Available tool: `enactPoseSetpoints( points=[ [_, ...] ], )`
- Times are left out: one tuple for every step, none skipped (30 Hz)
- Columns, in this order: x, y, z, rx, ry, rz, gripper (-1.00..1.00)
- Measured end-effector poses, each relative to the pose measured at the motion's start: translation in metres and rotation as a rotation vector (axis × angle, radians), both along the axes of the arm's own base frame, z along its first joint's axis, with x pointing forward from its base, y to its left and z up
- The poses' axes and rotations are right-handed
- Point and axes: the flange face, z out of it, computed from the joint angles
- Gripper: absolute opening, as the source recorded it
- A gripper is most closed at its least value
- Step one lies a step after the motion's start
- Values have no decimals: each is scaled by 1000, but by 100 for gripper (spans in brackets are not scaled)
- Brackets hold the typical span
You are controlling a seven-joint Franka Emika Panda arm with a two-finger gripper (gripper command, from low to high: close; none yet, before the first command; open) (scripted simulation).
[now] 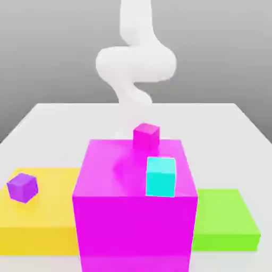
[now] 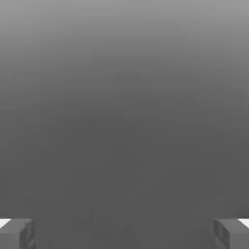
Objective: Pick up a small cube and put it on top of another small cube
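In the exterior view, you have three small cubes that look to be on larger blocks, and all are apart from one another. You cannot tell which one is to be picked up. The cyan cube [image 1: 160, 177] sits on top of the big magenta block [image 1: 135, 231], by its near edge and toward the exterior view's right. The pink cube [image 1: 146, 137] is by that block's far edge, turned so a corner faces you; its base blends into the magenta. The purple cube [image 1: 23, 188] is over the flat yellow slab [image 1: 40, 240], toward the exterior view's left, also corner-on.

The big block stands between the yellow slab and the green slab [image 1: 223, 215], toward the near edge of the pale tabletop [image 1: 64, 130]. Beyond it, the white arm [image 1: 135, 64] bends in smooth, rounded folds.

The hand view gives you the hand [image 2: 124, 234]: it is released, its two squared grey fingers wide apart with a gap between them. Behind them is a plain grey gradient.

Every block has flat, untextured faces and straight edges, like smooth plastic. A soft darker patch marks the magenta top beside the cyan cube.
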Motion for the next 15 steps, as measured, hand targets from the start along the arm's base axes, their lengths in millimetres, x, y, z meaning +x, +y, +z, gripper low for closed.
enactPoseSetpoints(
  points=[
    [13,7,-9,-20,22,42,0],
    [25,14,-18,-39,44,83,0],
    [37,22,-28,-58,64,123,0],
    [48,30,-38,-77,84,163,0],
    [59,38,-48,-95,103,203,0],
    [70,47,-59,-114,122,243,0],
    [80,56,-70,-132,141,283,0],
    [89,65,-81,-150,159,324,0],
    [98,74,-93,-169,177,365,0],
    [107,84,-105,-187,195,406,0],
    [115,94,-118,-205,212,448,0],
    [122,104,-131,-223,230,490,0],
    [129,115,-144,-241,247,531,0],
    [136,125,-158,-258,264,573,0],
    [141,136,-172,-276,280,615,0]
  ],
)
